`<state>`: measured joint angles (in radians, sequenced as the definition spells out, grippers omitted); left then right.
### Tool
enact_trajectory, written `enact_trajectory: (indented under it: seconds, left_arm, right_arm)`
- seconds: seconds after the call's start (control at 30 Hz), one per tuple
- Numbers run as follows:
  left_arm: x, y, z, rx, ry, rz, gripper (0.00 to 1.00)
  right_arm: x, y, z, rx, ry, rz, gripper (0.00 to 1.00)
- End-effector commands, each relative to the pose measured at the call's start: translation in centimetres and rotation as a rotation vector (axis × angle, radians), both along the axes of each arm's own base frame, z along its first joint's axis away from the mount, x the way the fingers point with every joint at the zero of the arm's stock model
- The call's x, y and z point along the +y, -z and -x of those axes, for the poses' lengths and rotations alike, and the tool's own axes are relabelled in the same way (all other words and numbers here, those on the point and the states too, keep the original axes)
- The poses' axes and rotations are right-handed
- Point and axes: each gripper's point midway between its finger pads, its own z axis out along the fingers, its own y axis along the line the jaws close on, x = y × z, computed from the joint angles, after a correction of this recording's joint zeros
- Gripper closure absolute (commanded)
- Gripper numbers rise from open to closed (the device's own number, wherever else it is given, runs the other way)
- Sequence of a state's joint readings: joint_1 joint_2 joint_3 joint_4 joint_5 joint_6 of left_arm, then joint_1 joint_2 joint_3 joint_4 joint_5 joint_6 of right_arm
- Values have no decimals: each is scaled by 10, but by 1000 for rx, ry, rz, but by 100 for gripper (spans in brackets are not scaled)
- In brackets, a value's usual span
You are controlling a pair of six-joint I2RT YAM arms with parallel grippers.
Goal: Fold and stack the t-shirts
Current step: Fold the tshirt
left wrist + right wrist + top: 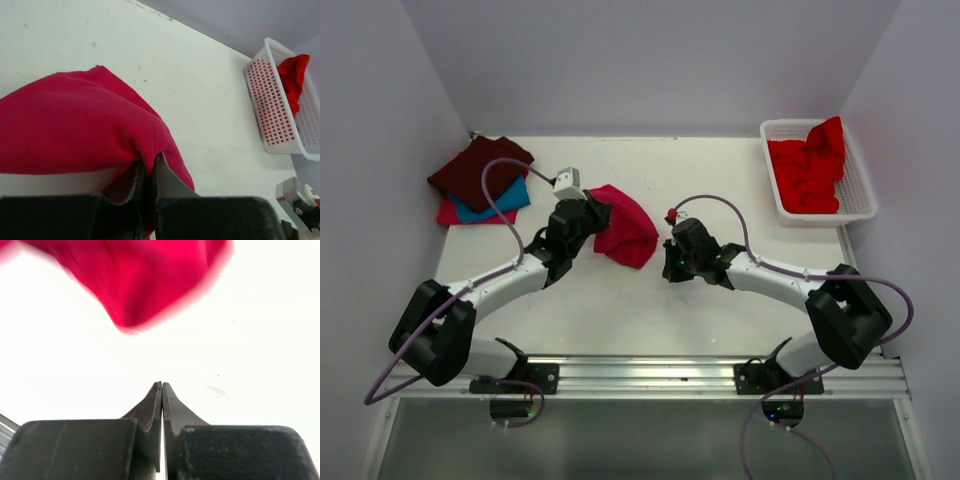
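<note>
Left end effector (148, 167) is clamping the crimson shirt (625, 235) on the desk (720, 170); right end effector (161, 386) is sitting pinched together, empty. Basket (861, 195) at far right is holding red shirts (810, 172).

Bright even light, right wrist view overexposed, blurred

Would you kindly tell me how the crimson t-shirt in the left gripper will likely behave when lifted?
Probably floppy: the crimson t-shirt bunches in soft folds where the left gripper pinches it, so it should droop and hang. Likely light for its size, since a thin pinch appears to hold it. Loose parts may trail over the table.
</note>
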<state>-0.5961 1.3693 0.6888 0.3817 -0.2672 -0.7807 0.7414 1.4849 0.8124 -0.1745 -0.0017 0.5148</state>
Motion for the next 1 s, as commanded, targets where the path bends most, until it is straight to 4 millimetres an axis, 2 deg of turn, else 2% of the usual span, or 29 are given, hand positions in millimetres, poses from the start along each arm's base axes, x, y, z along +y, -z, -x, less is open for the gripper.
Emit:
enact_trajectory:
  seconds: [0.0,0.13,0.33,0.47,0.63,0.73,0.97]
  left_arm:
    - [29,-8,-13,-11,-8,-151,100]
    - [37,4,-17,6,-12,-174,100]
    - [55,35,-29,71,-28,-207,100]
    - [71,46,-35,101,-55,-216,100]
    - [81,58,-42,147,-56,-213,100]
    - [77,66,-35,164,-35,-184,100]
    - [86,100,-12,234,-55,-188,100]
  right_arm:
    - [3,-20,-2,-34,-21,-14,99]
    - [1,-19,0,-30,-19,-11,100]
    - [-4,-16,5,-22,-18,-4,100]
    - [-8,-14,5,-25,-9,13,100]
    - [-8,-13,4,-22,-6,17,100]
    - [-7,-13,4,-21,-10,21,100]
    - [-2,-10,-3,-23,-2,14,100]
